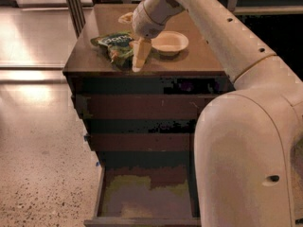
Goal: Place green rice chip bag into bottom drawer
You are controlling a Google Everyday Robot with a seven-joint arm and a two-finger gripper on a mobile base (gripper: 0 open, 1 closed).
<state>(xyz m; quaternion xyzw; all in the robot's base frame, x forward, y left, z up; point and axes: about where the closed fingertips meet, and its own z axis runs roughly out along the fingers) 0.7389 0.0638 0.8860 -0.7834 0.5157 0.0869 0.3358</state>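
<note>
The green rice chip bag (113, 44) lies crinkled on the top of the brown drawer cabinet (199, 63), at its front left. My gripper (138, 64) points down at the bag's right edge, held well above the cabinet top, between the bag and the cream bowl (169, 42). The bottom drawer (144, 195) is pulled out below, showing a flat floor with nothing on it. The two upper drawers (142, 107) are closed.
My white arm reaches in from the upper right, and its large body (246, 155) fills the right side, next to the open drawer. A shiny speckled floor (42, 155) lies to the left. A dark post (73, 6) stands behind the cabinet's left corner.
</note>
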